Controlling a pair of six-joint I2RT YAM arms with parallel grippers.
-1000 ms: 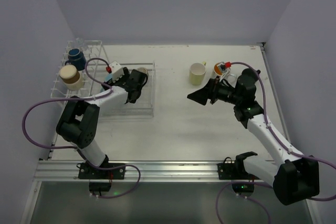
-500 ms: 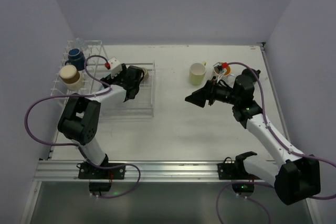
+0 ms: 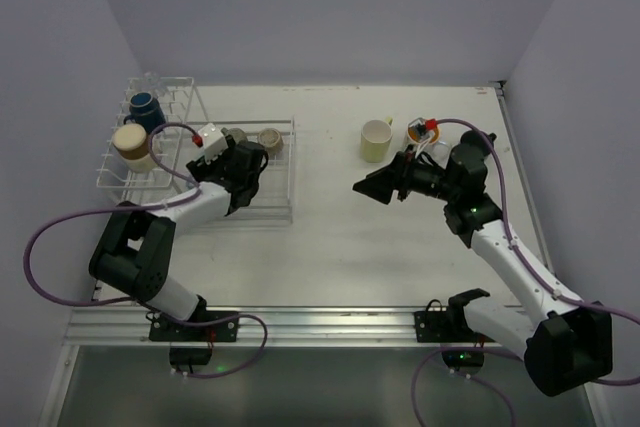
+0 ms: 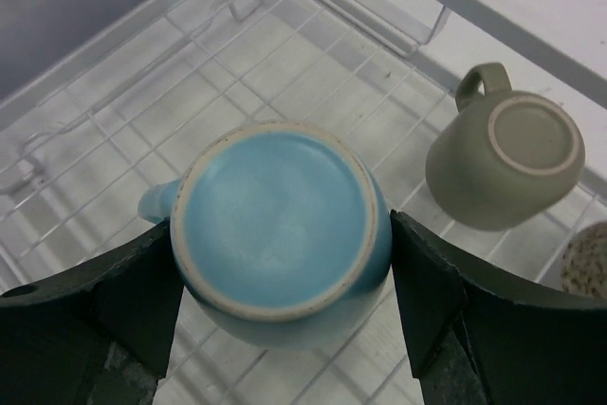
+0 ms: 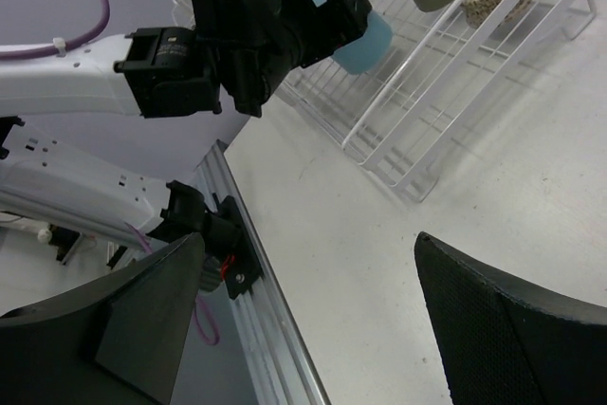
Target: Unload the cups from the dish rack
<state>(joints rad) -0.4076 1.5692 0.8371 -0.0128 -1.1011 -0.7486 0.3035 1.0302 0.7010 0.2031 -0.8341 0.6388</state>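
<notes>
Light blue cup (image 4: 280, 230): upside down in dish rack (image 4: 313, 73) basket
Left gripper (image 4: 285, 282): fingers clamped on its sides
Right gripper (image 5: 303, 310): spread wide, holding nothing

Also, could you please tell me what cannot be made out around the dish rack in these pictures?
Light blue cup: hidden under the left arm's wrist in the top view.
Left gripper: in the left wrist view, the cup's bulge hides whether its fingers press it.
Speckled cup: cut off by the left wrist view's right edge.
</notes>
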